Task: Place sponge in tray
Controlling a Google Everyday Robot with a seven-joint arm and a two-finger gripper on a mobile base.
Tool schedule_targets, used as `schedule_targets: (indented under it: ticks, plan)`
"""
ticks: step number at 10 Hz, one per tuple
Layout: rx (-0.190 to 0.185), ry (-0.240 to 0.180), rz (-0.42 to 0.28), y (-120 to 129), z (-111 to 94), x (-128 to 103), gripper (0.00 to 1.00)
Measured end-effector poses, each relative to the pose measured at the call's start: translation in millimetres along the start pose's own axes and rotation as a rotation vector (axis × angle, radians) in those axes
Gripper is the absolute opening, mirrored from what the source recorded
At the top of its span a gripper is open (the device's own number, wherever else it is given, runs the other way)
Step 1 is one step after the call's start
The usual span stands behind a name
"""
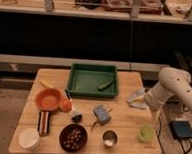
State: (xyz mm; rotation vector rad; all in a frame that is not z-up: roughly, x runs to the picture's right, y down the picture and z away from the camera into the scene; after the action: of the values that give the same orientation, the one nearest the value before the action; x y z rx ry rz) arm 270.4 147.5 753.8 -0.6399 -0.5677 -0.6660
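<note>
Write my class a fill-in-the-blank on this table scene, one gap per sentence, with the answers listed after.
1. The sponge lies on the ____, not in the tray.
2. The tray's colour is ____.
3. The open pincer hangs beside the pale cloth, holding ____.
Missing words: table; green; nothing.

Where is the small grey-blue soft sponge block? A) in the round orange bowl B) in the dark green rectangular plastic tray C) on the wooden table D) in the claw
C: the sponge lies on the table, outside the tray; the claw hangs near the right edge.
</note>
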Motion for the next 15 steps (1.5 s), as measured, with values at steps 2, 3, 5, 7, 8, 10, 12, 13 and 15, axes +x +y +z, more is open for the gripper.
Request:
schedule_targets:
  ticks: [2,3,5,7,8,10,12,13,15]
  plan:
    - [0.0,0.0,0.0,0.0,0.0,0.0,0.8]
    - [0.0,0.0,0.0,0.0,0.0,0.0,0.8]
    - [0.0,0.0,0.0,0.0,0.0,0.0,0.8]
    - [0.0,0.0,0.0,0.0,0.0,0.0,0.8]
    - [0.0,0.0,0.0,0.0,0.0,0.0,0.8]
    - [0.0,0.0,0.0,0.0,0.0,0.0,0.8]
    - [0.002,0.002,0.0,1.0,0.1,-0.1,0.8]
    - [0.017,0.039,-0.022,-0.5,-2.2,3.2,0.8]
    - [0.027,0.205,-0.073,-6.4,-5.4,6.7,0.8]
